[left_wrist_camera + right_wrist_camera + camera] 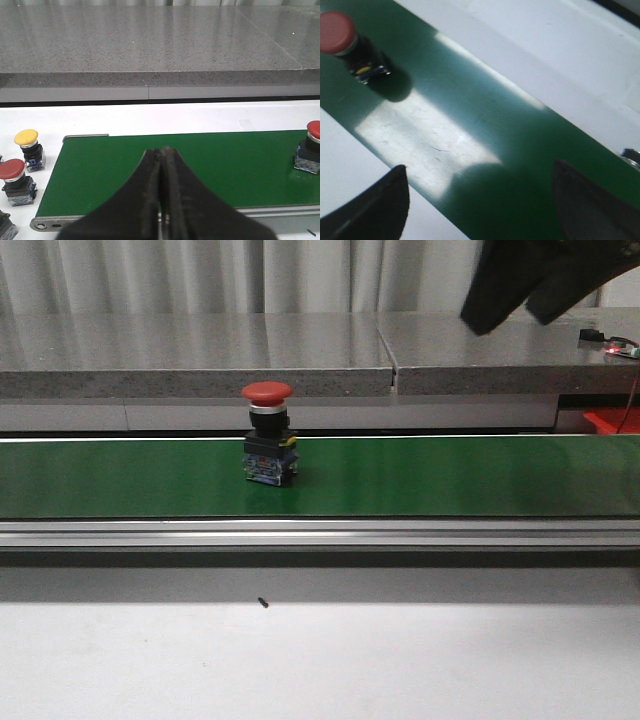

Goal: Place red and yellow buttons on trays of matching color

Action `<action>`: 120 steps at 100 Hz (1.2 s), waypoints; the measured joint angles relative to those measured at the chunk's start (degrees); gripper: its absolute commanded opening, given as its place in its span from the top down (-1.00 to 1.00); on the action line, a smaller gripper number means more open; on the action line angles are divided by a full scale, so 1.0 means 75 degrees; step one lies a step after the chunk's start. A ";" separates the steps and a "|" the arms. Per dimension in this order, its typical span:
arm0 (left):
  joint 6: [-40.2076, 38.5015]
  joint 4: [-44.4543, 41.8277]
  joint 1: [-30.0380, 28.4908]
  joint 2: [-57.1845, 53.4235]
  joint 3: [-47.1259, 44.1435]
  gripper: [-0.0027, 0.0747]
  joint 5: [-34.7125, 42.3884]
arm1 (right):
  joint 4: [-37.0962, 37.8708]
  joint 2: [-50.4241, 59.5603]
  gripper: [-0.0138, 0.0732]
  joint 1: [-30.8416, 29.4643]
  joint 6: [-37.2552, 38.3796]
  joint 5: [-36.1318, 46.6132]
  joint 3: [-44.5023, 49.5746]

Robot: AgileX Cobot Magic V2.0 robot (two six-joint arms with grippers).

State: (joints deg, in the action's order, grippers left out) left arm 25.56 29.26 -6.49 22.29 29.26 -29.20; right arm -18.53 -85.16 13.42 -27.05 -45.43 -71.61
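Red button on belt: a red button (268, 435) stands upright on the green belt (450, 475), left of the belt's middle, nothing touching it.
Belt: it runs side to side across the white counter (320, 660).
Left gripper: the left gripper (161, 165) is clenched tight with nothing in it, above the belt near its left end.
Right gripper: the right gripper (480, 200) is released, jaws wide apart, holding nothing, up above the belt and well apart from the button.
Other buttons: a yellow button (29, 149) and another red button (16, 181) stand on the counter just past the belt's left end.
Trays: a red one can be seen in part, behind the belt at the right.
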 measured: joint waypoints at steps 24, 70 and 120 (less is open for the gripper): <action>0.0000 0.0000 0.0000 0.0000 0.0000 0.98 0.0000 | 0.0000 -0.0619 -0.65 0.0961 -0.0048 0.0192 0.0000; 0.0000 0.0000 0.0000 0.0000 0.0000 0.98 0.0000 | 0.0000 -0.1508 -0.65 0.1784 -0.0048 0.0880 -0.0313; 0.0000 0.0000 0.0000 0.0000 0.0000 0.98 0.0000 | -0.0014 -0.2435 -0.30 0.1802 -0.0048 0.0856 -0.1239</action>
State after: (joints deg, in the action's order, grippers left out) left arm 25.56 29.26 -6.49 22.29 29.26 -29.20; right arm -18.64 -103.42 26.94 -27.41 -39.01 -80.90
